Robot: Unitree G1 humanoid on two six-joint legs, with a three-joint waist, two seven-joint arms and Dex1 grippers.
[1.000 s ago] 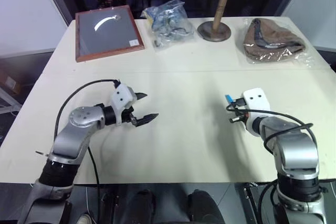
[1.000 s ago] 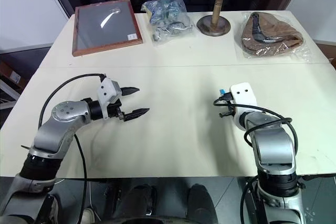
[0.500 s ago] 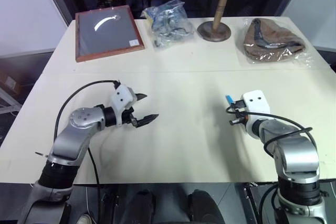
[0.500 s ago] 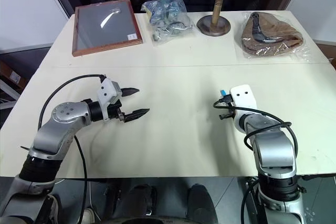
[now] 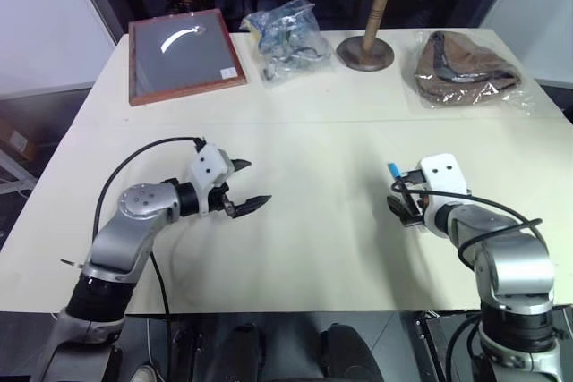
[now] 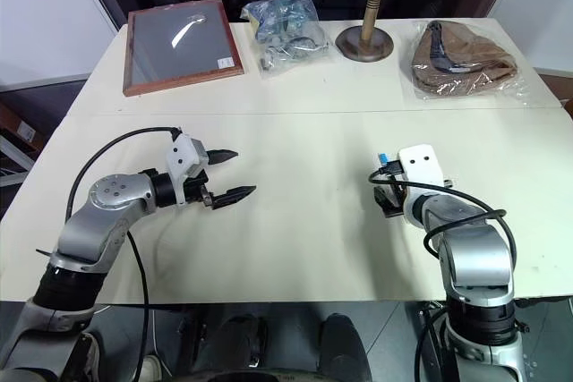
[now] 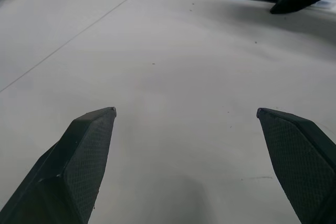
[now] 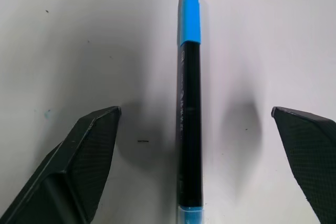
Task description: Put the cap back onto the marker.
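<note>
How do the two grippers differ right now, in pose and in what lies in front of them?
The right gripper points steeply down at the table, with the marker, cap on, lying loose between its fingers. The left gripper points closer to level, across the table toward the right one, with bare tabletop between its fingers. Both are open and hold nothing.

Along the far edge of the pale counter [image 5: 304, 239] sit four things in a row. At the far left lies a flat wooden-framed picture [image 5: 183, 54] with a dark panel, a white curved mark and a small white label at one corner. Just beside it is a crumpled clear plastic bag [image 5: 285, 29] of small items. Next stands a wooden stand [image 5: 372, 15] with a round base and domed top. At the far right lies a brown object wrapped in clear plastic [image 5: 466, 69].
</note>
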